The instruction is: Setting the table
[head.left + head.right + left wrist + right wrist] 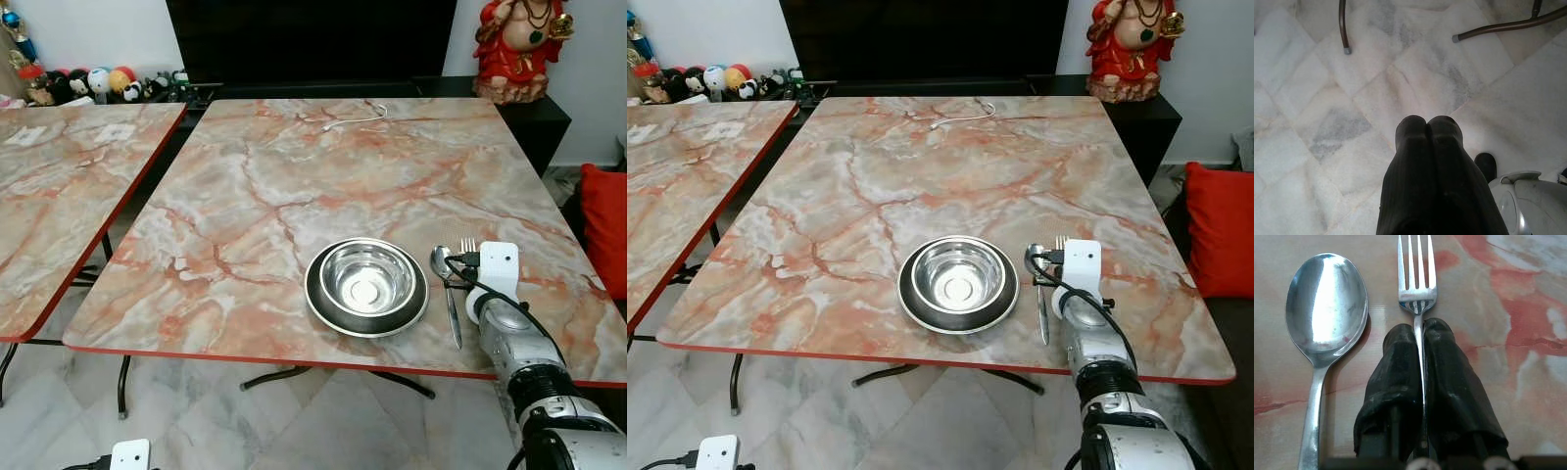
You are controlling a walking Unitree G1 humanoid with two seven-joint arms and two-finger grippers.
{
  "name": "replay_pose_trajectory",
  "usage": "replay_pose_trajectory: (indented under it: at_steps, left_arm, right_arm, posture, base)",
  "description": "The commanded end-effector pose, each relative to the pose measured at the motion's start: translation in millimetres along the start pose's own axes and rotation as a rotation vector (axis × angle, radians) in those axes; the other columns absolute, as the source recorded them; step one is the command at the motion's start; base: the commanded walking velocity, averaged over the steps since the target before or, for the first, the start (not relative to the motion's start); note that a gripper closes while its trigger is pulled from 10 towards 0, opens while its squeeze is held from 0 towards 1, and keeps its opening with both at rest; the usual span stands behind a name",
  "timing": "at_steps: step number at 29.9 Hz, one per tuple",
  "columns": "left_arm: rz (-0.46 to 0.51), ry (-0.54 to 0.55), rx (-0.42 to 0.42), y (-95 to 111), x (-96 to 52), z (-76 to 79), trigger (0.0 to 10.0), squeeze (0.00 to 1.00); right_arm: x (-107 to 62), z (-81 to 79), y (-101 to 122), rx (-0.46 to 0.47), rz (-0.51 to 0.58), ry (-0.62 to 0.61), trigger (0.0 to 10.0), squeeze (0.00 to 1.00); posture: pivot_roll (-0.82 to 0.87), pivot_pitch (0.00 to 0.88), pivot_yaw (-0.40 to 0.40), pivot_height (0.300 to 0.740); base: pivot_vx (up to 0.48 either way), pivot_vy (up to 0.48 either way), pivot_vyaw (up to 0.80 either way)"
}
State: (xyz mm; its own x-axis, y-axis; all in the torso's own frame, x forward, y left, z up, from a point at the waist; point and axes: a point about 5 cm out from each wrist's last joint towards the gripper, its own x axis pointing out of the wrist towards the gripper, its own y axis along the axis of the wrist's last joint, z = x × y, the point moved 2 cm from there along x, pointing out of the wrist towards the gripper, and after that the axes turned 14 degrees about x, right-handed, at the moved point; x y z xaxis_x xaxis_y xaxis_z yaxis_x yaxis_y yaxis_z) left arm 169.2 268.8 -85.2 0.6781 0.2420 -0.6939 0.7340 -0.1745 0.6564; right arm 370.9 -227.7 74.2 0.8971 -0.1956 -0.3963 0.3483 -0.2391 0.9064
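The marble-patterned table (pixel 294 196) carries one place setting close to its near edge. A steel bowl (pixel 366 277) sits inside a dark plate (pixel 323 311), and this plate serves as the reference for everything below.

Just beside the plate, on its right, lies a spoon (pixel 446 289), bowl end pointing toward the far side of the table, handle running back toward the near edge. It is apart from the plate rim. Immediately beyond the spoon, further from the plate, is a fork (pixel 1418 279), tines pointing the same way and parallel with the spoon.

The right gripper (pixel 1422 335) is on the fork, its two black fingers (pixel 1391 382) pressed together with the fork's handle pinched between them just behind the tines. Whether the fork rests on the table surface or sits slightly above it cannot be judged.

The left gripper (pixel 1426 122) hangs low over the tiled floor (pixel 1327 122), well away from the plate, its fingers closed against each other with nothing between them.

A white cable (pixel 358 119) lies at the table's far side.
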Motion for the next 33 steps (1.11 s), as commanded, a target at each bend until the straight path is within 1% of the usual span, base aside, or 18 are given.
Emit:
replay_pose_trajectory:
  at_steps: [1, 4, 6, 7, 8, 14, 16, 17, 20, 21, 22, 26, 32, 33]
  left_arm:
    - [-0.002, 0.008, 0.008, 0.1, -0.1, -4.9, 10.0, 0.00]
    - [-0.002, 0.008, 0.008, -0.1, -0.1, -4.7, 10.0, 0.00]
    - [-0.001, 0.008, 0.008, 0.0, -0.1, -4.8, 10.0, 0.00]
    - [-0.001, 0.008, 0.008, 0.0, -0.1, -4.8, 10.0, 0.00]
    - [-0.001, 0.009, 0.008, 0.0, -0.1, -4.8, 10.0, 0.00]
    - [0.001, 0.007, 0.008, 0.6, 0.0, -4.5, 10.0, 0.00]
    - [0.002, 0.007, 0.008, 0.8, 0.1, -4.6, 10.0, 0.00]
    - [0.002, 0.007, 0.008, 0.8, 0.1, -4.6, 10.0, 0.00]
    - [0.002, 0.007, 0.009, 1.1, 0.3, -4.5, 10.0, 0.00]
    - [0.002, 0.007, 0.009, 1.2, 0.3, -4.5, 10.0, 0.00]
    - [0.003, 0.006, 0.009, 1.3, 0.3, -4.3, 10.0, 0.00]
    - [0.003, 0.007, 0.009, 1.4, 0.3, -4.8, 10.0, 0.00]
    - [0.002, 0.009, 0.009, 1.4, 0.3, -5.0, 10.0, 0.00]
    - [0.002, 0.008, 0.009, 1.4, 0.3, -4.9, 10.0, 0.00]
  right_arm:
    - [-0.5, -1.3, -6.8, 0.000, -0.017, 0.001, 10.0, 0.00]
    - [-0.6, -0.4, -7.2, -0.001, -0.018, -0.003, 10.0, 0.00]
    - [-0.5, 0.2, -7.2, -0.001, -0.018, -0.006, 10.0, 0.04]
    - [-0.5, 0.2, -7.1, 0.000, -0.018, -0.006, 10.0, 0.07]
    - [-0.5, 0.0, -7.2, 0.000, -0.017, -0.006, 10.0, 0.14]
    - [-0.5, -0.5, -7.6, -0.001, -0.019, -0.004, 10.0, 0.14]
    - [-0.5, -0.7, -7.7, 0.000, -0.019, -0.004, 10.0, 0.16]
    - [-0.5, -0.9, -7.7, -0.002, -0.019, -0.004, 10.0, 0.18]
    - [-0.5, -1.3, -7.7, -0.002, -0.019, -0.004, 10.0, 0.20]
    - [-0.5, -1.3, -7.8, -0.002, -0.019, -0.004, 10.0, 0.27]
    - [-0.5, -1.1, -8.1, -0.002, -0.020, -0.006, 10.0, 0.30]
    - [-0.5, -1.2, -8.0, -0.003, -0.021, -0.008, 10.0, 0.29]
    - [-0.5, -1.5, -8.8, -0.005, -0.024, -0.011, 10.0, 0.29]
    - [-0.5, -1.6, -9.1, -0.005, -0.025, -0.010, 10.0, 0.31]
  posture:
    - [-0.02, 0.045, 0.062, 0.740]
    - [-0.01, 0.046, 0.062, 0.740]
    - [-0.01, 0.045, 0.062, 0.740]
    - [-0.01, 0.045, 0.062, 0.740]
    - [-0.02, 0.045, 0.062, 0.740]
    - [-0.01, 0.044, 0.062, 0.740]
    - [-0.01, 0.044, 0.062, 0.740]
    - [-0.01, 0.044, 0.062, 0.740]
    - [-0.01, 0.044, 0.062, 0.740]
    - [-0.01, 0.044, 0.062, 0.740]
    - [-0.01, 0.042, 0.062, 0.740]
    - [-0.01, 0.044, 0.062, 0.740]
    - [-0.01, 0.043, 0.064, 0.740]
    - [-0.01, 0.043, 0.064, 0.740]
  base:
    - [0.000, 0.000, 0.00]
    - [0.000, 0.000, 0.00]
    - [0.000, 0.000, 0.00]
    - [0.000, 0.000, 0.00]
    - [0.000, 0.000, 0.00]
    - [0.000, 0.000, 0.00]
    - [0.000, 0.000, 0.00]
    - [0.000, 0.000, 0.00]
    - [0.000, 0.000, 0.00]
    - [0.000, 0.000, 0.00]
    - [0.000, 0.000, 0.00]
    - [0.000, 0.000, 0.00]
    - [0.000, 0.000, 0.00]
    - [0.000, 0.000, 0.00]
